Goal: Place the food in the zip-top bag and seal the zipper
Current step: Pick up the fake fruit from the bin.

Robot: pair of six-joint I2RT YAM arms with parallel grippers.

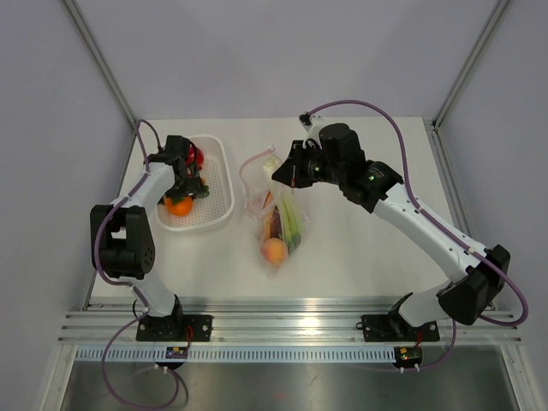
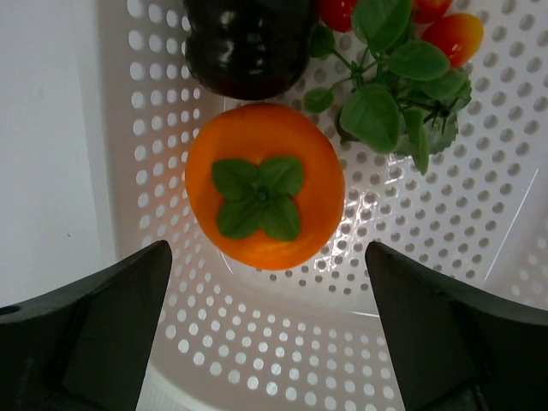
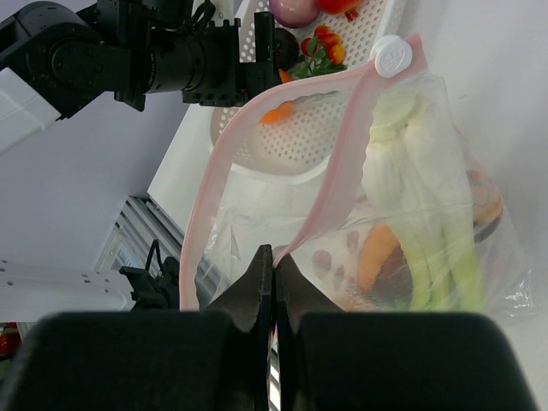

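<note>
The clear zip-top bag (image 1: 276, 218) lies mid-table with a peach (image 1: 274, 251) and a celery stalk (image 1: 294, 221) inside. My right gripper (image 3: 274, 267) is shut on the bag's pink zipper strip (image 3: 342, 145) and holds the mouth up and open; celery (image 3: 428, 248) and a carrot (image 3: 377, 253) show through the plastic. My left gripper (image 2: 270, 342) is open and empty, hovering over the orange (image 2: 264, 184) in the white basket (image 2: 411, 282). A dark eggplant (image 2: 248, 43) and red tomatoes (image 2: 449, 36) with green leaves lie just beyond the orange.
The white slotted basket (image 1: 218, 184) stands at the left rear of the table, next to the bag. A white slider tab (image 3: 392, 54) sits at the far end of the zipper. A purple onion (image 3: 293, 10) lies in the basket's far end.
</note>
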